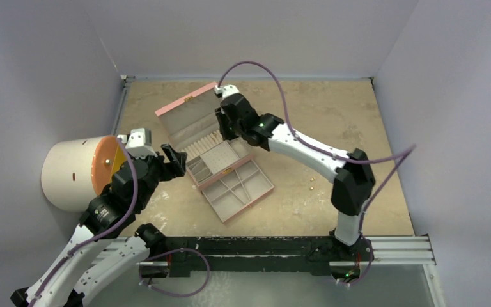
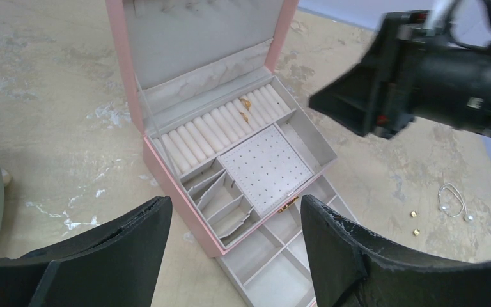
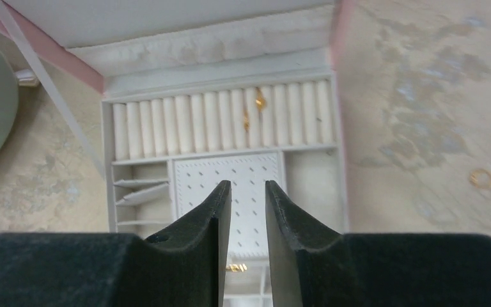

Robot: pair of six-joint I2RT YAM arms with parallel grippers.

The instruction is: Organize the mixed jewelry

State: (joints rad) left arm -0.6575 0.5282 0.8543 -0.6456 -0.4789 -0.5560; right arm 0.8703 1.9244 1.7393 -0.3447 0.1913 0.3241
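The mixed jewelry lies in two places. Two gold rings (image 3: 260,100) sit in the ring rolls of the open pink box (image 1: 180,107), and they also show in the left wrist view as gold rings (image 2: 245,103). A loose gold ring (image 3: 483,178) lies on the table right of the box. Small gold studs (image 2: 414,213) and a thin wire piece (image 2: 452,201) lie further right. My right gripper (image 3: 248,190) hovers over the box's dotted pad, jaws slightly apart and empty. My left gripper (image 2: 236,214) stands wide open and empty at the box's near left corner.
A cream cylinder with an orange face (image 1: 77,171) lies at the far left, close behind my left arm. The box's lower drawer (image 1: 259,190) is pulled out toward the arms. Grey walls enclose the table on three sides.
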